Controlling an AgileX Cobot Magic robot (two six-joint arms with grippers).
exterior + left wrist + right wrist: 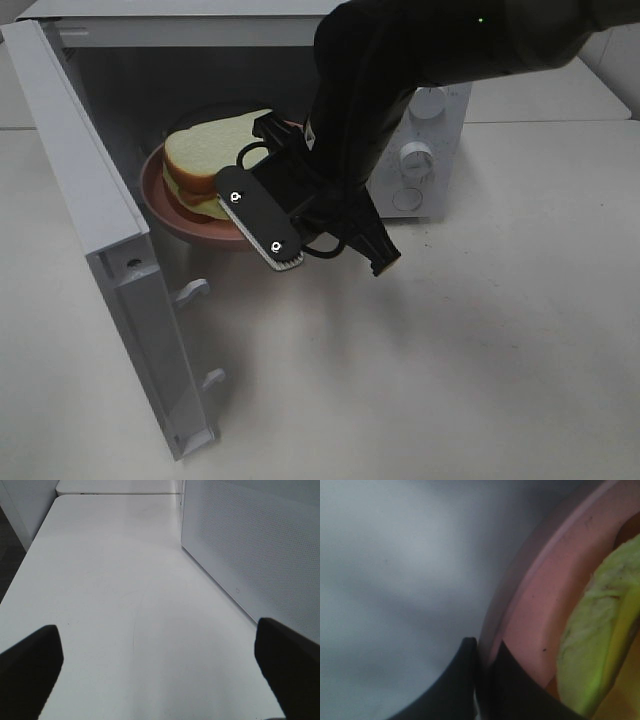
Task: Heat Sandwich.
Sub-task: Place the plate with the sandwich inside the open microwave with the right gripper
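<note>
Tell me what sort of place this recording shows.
Probably a lab bench staged as a kitchen corner rather than a real kitchen. A white microwave with its door swung open stands on a plain white table, and a sandwich on a pink plate sits in its opening.

The open door (pixel 95 220) walled the left of the cavity (pixel 150 100); the right gripper (pixel 484 647) (pinching the plate (pixel 158 200)) blocked its mouth. Open table (pixel 480 350) lay in front.
</note>
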